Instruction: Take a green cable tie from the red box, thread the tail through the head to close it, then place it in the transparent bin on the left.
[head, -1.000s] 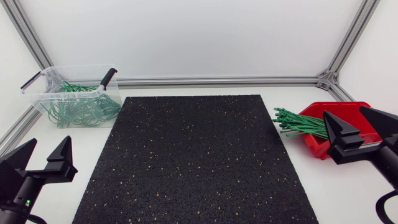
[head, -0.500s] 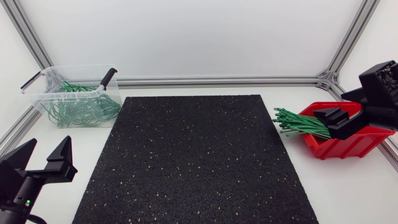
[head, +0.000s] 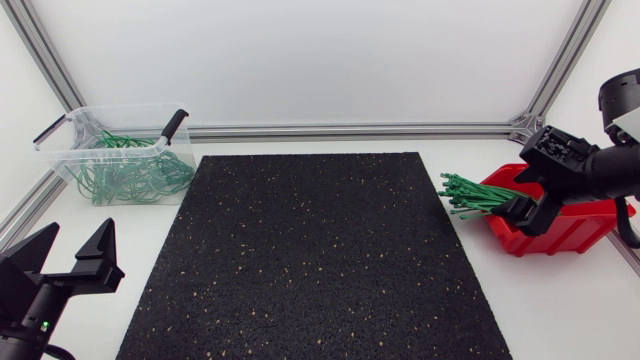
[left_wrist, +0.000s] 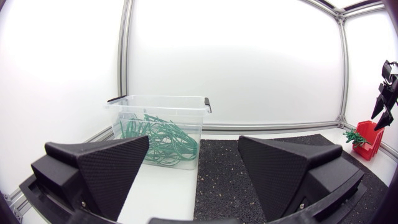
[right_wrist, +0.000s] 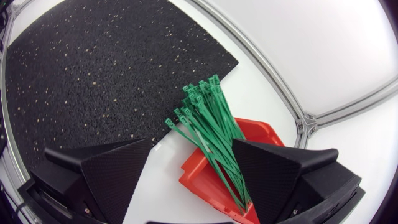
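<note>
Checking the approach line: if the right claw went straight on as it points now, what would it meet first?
Probably the green cable ties, fanned over the rim of the red box, ahead of the open right claw between its fingers. Depth is unclear.

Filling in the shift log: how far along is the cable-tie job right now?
Done: looped ties already lie in the transparent bin. In hand: the right end effector hangs open over the straight green cable ties in the red box, gripping none. Remaining: pick one, thread it, bin it.
</note>
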